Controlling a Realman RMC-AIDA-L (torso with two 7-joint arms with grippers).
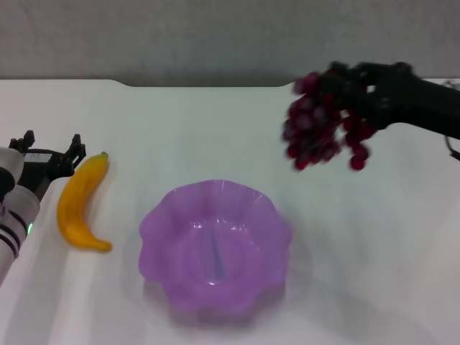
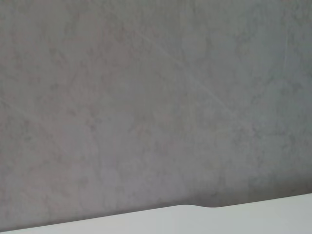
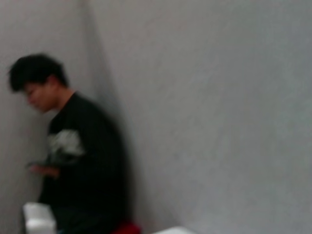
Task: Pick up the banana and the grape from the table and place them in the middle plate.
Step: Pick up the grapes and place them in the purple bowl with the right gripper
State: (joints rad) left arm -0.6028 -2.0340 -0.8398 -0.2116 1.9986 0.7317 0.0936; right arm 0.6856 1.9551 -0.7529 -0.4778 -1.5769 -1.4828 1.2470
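Purple and translucent, the plate is seen on the white bench in the head view, near the front and about midway across, with nothing inside it. Its scalloped rim stands clear of everything else.

The banana lies flat on the bench to the left of the plate and well apart from it, its dark-tipped end pointing away from the robot and its curve bowed toward the left edge. Just beside that far end the left tool is held well above the bench, with its black fingers spread apart and nothing between them. The banana is not gripped.

The grapes are lifted off the bench at the right, beyond the plate and off to its right side. The dark red bunch hangs from the right tool, which is closed on its upper part; the black arm runs in from the right edge of the view. The bunch is blurred, so single grapes are hard to tell apart.

Only a grey wall and a strip of the bench's far edge are shown in the left wrist view. In the right wrist view a person in a dark top is seen sitting against a pale wall, head bent down; no task thing is visible there.
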